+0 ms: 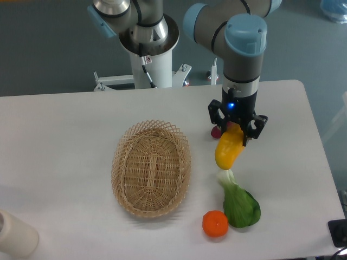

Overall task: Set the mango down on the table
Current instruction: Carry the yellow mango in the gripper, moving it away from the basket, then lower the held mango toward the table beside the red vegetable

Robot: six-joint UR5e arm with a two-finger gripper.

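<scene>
The arm reaches out over the right half of the table [65, 124], its wrist pointing straight down, and the gripper [236, 128] is clamped on the upper end of the mango [229, 149]. The fruit hangs tilted, its orange end up between the black fingers and its yellow end pointing down and a little to the left. Its lower tip is held well above the white surface. It sits roughly midway between the far and near edges, nearer the middle than the right edge. Directly below it lies a leafy green vegetable [239, 202] with a pale stalk, the stalk end pointing up toward the mango's tip and very close to it in the picture, the green leaves spreading toward the near right corner. A round orange fruit [215, 223] lies just left of those leaves, close to the near edge. A small dark red piece [216, 131] peeks out behind the gripper's left side, mostly hidden. The oval wicker basket [151, 168] stands in the middle of the table, to the left of the mango and apart from it. A pale cylinder [16, 236] lies at the near left corner.
</scene>
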